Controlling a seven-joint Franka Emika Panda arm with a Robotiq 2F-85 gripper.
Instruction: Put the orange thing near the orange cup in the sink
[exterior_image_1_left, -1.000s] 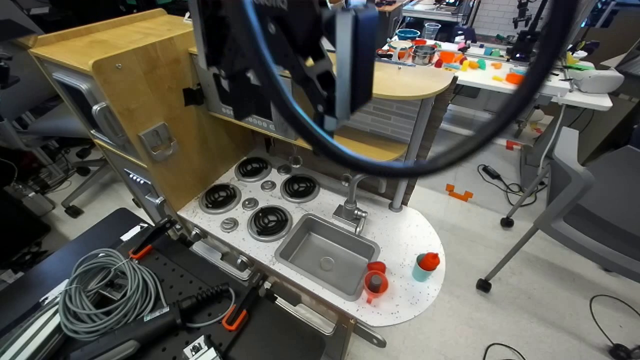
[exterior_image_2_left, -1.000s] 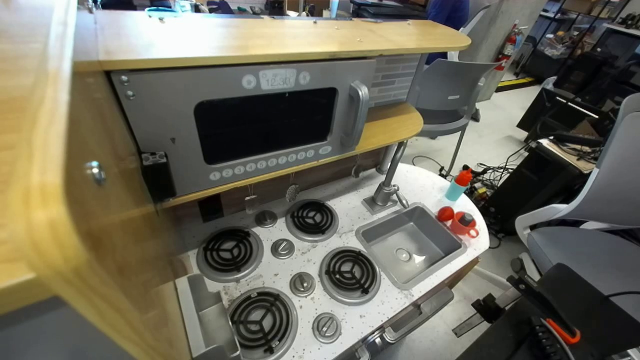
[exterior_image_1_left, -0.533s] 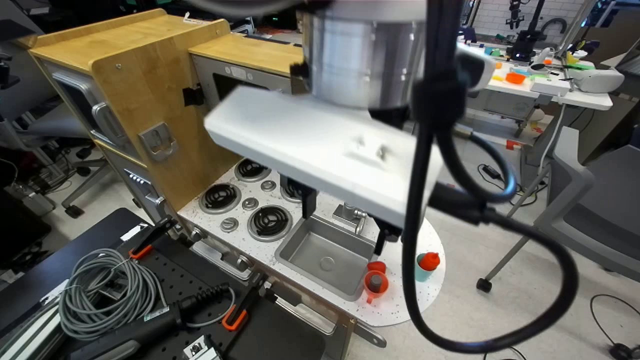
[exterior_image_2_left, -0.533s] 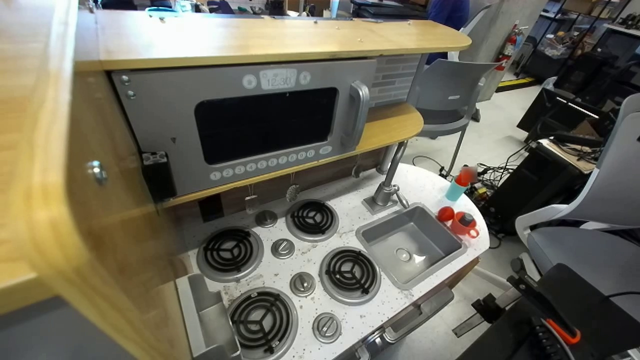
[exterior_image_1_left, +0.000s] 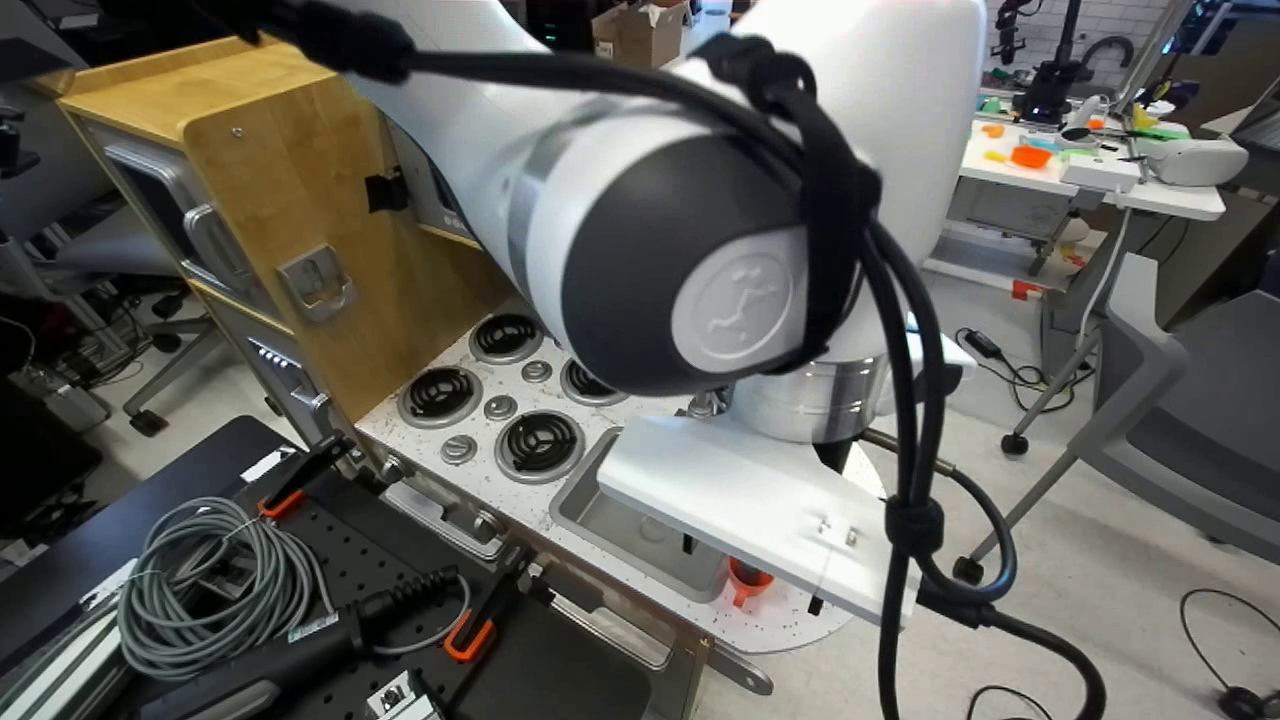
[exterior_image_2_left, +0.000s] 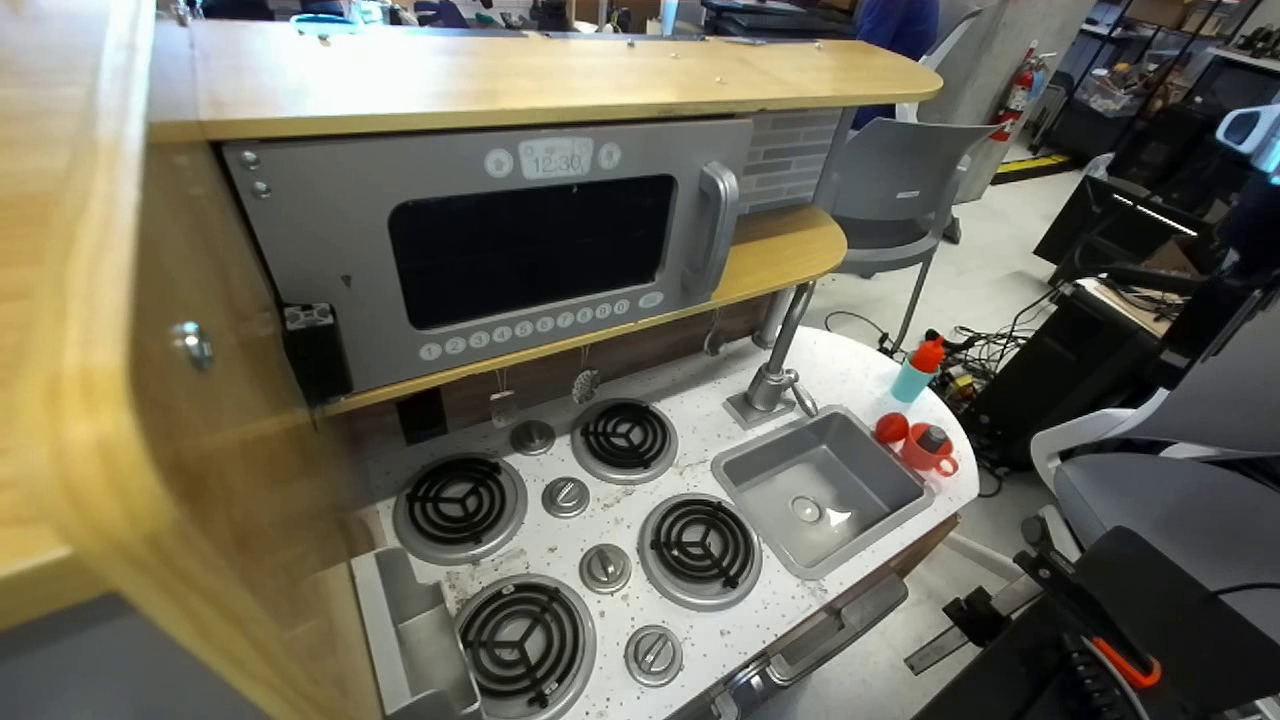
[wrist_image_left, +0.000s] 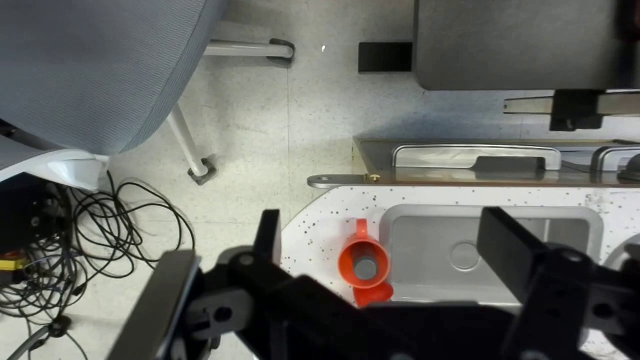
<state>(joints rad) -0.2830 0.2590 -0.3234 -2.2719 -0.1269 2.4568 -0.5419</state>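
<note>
While the pincer hangs spread, the orange thing lies below, framed between its fingers in the wrist view, just beside the orange cup and sink.

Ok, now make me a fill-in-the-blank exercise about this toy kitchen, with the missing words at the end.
In an exterior view, the toy microwave shows the time ____.
The countertop carries ____ black burners.
Of the orange thing and the orange cup, ____ is inside the sink.
In the wrist view, the pincer is ____, not shut.

Missing words: 12:30; four; neither; open.
</note>
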